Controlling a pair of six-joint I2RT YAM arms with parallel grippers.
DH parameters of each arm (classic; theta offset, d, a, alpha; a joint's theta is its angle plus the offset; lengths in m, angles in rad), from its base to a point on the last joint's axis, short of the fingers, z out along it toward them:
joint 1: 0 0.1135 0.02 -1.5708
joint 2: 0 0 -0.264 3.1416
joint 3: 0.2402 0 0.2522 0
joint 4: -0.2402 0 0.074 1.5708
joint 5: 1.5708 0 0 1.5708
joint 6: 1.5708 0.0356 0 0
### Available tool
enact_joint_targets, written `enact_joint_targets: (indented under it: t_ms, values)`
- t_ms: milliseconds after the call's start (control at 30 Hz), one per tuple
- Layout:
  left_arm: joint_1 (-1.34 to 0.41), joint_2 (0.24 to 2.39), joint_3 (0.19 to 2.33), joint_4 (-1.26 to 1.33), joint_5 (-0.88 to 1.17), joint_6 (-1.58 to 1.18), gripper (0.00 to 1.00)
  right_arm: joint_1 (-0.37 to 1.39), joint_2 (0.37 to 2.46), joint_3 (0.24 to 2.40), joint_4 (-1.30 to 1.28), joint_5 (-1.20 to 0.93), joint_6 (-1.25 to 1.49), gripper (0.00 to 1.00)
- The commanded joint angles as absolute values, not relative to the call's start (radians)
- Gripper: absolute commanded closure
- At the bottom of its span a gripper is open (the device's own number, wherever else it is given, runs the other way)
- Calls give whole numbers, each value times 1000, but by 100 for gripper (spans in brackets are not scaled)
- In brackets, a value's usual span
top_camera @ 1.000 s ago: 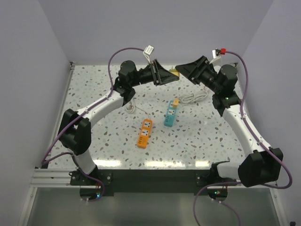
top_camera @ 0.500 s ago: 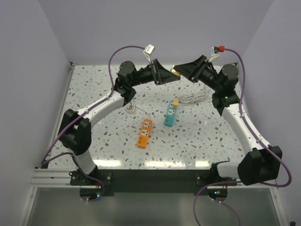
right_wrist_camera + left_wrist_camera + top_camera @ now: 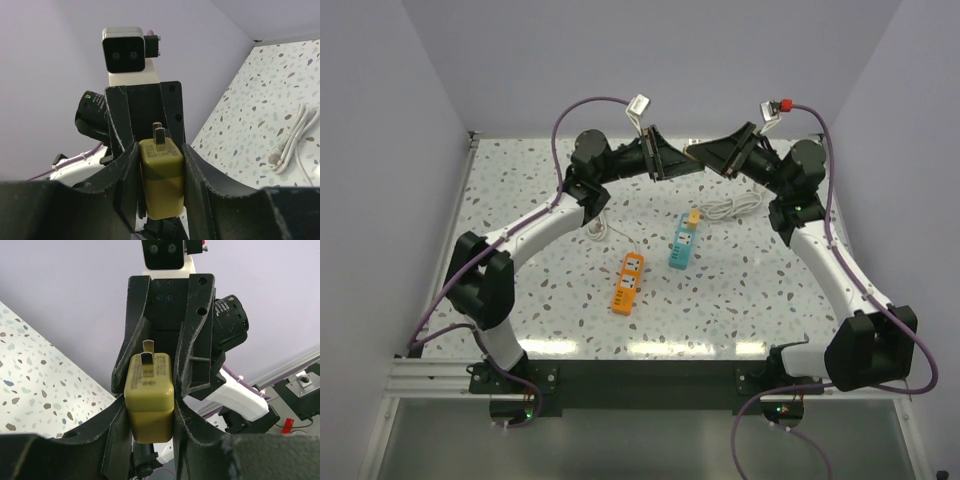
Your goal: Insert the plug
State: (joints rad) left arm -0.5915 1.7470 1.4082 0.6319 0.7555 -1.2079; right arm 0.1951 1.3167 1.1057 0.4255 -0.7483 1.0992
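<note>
**Mid-air handover: the right gripper (image 3: pixel 708 152) has swung in and closed on the plug (image 3: pixel 149 395).**
Both pincers now clench the yellow-tan plug, prongs exposed, so transfer looks imminent. The left gripper (image 3: pixel 673 162) has not released. Both arms are raised, wrists nose to nose above the far table (image 3: pixel 520 200), well above the blue power strip (image 3: pixel 682 243).

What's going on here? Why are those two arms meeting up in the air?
Two robot arms meet above the back of the table. The left hand and the right hand both grip the same small yellow-tan plug, reaching in from opposite sides, with its metal prongs showing. It looks like a pass from one hand to the other. Down on the table lie a blue power strip, an orange power strip and a white cable. The plug is not yet in either strip.
</note>
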Motion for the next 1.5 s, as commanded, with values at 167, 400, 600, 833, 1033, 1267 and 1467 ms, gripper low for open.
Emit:
enact_joint_targets:
  t_ms: [167,400,600,833,1033,1267,1467]
  values:
    - [-595,1724,1468,727,750,-1180,70,198,1305,1097,359,-856,1046,100]
    - [-540,1684,1431,707,888,-1161,36,172,1416,1238,175,-1081,855,100]
    - [-476,1641,1402,677,1052,-1135,34,170,1443,1325,-59,-1181,663,100]
    - [-408,1649,1408,597,1080,-1097,37,170,1408,1333,-167,-1230,572,100]
    - [-408,1670,1422,589,1115,-1114,37,173,1379,1315,-219,-1246,548,100]
    - [-408,1687,1391,644,1138,-1170,44,204,1370,1319,-273,-1266,528,100]
    - [-410,1687,1378,701,1161,-1221,47,212,1381,1319,-287,-1282,517,100]
